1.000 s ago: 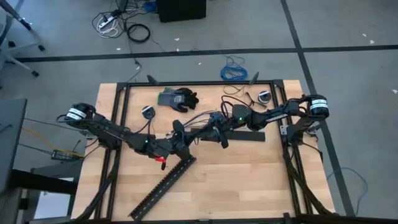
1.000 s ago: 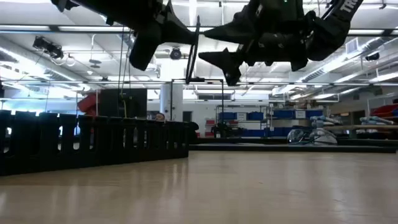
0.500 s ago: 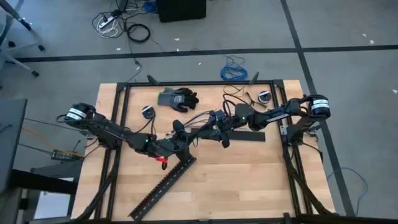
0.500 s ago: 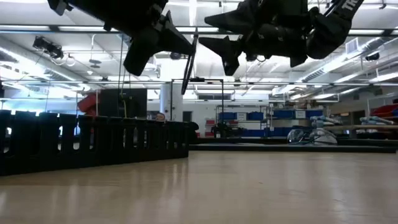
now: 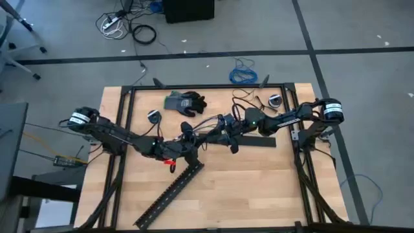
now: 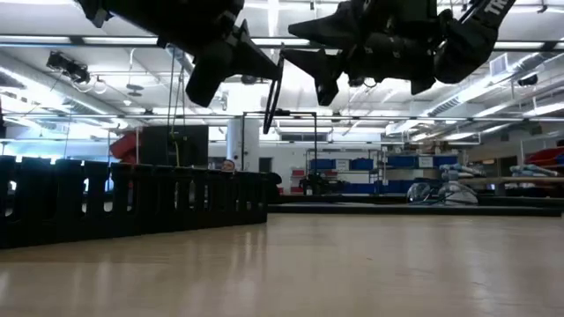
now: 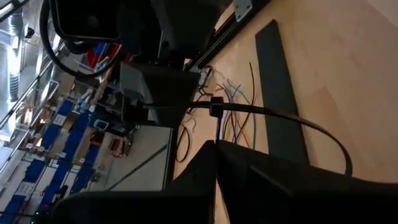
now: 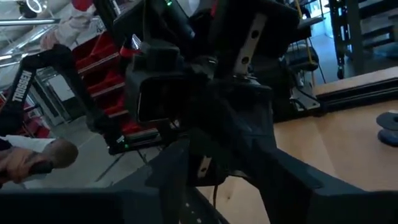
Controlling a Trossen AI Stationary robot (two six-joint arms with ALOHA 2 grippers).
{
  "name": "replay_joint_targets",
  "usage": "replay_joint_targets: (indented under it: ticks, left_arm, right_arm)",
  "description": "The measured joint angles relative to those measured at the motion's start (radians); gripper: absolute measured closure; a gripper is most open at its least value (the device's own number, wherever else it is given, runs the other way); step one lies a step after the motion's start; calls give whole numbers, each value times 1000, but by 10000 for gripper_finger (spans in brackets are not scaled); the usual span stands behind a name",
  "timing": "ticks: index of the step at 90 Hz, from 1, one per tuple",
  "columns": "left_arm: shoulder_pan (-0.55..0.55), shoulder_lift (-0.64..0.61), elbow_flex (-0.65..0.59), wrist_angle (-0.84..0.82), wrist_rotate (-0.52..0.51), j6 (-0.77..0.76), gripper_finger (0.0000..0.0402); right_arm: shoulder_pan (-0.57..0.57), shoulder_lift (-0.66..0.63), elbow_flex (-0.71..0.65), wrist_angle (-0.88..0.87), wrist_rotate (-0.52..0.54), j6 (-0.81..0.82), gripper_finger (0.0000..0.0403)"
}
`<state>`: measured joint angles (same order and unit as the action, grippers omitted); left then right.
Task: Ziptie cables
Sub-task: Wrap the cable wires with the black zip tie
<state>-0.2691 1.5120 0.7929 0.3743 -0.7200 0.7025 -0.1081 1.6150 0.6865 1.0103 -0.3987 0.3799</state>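
A workshop hall: blue storage bins (image 6: 352, 164), ceiling strip lights (image 6: 79, 40).

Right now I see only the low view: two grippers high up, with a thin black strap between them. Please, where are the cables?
Observer: The cables lie loose on the table, beside a flat dark strip.
Operator: Is the strap already around them?
Observer: It seems not. The zip tie arcs in the air, apart from them.
Operator: Where are the arms?
Observer: The left gripper and the right gripper meet over the middle of the table.
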Motion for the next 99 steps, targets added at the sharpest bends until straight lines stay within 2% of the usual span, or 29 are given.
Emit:
replay_joint_targets:
  ticks: [15, 40, 54, 77, 99]
  left_arm:
    - [11, 0, 0, 0, 37, -6, 402]
    - [27, 0, 0, 2, 41, -8, 402]
    - [27, 0, 0, 2, 41, -8, 402]
    - [27, 0, 0, 2, 42, -9, 402]
    - [27, 0, 0, -7, 62, -28, 402]
  right_arm:
    - [0, 0, 0, 0, 9, -4, 240]
    - [2, 0, 0, -2, 12, -4, 252]
    - [2, 0, 0, -2, 12, -5, 289]
    - [2, 1, 0, -4, 13, -18, 393]
    - [-4, 1, 0, -3, 27, -24, 402]
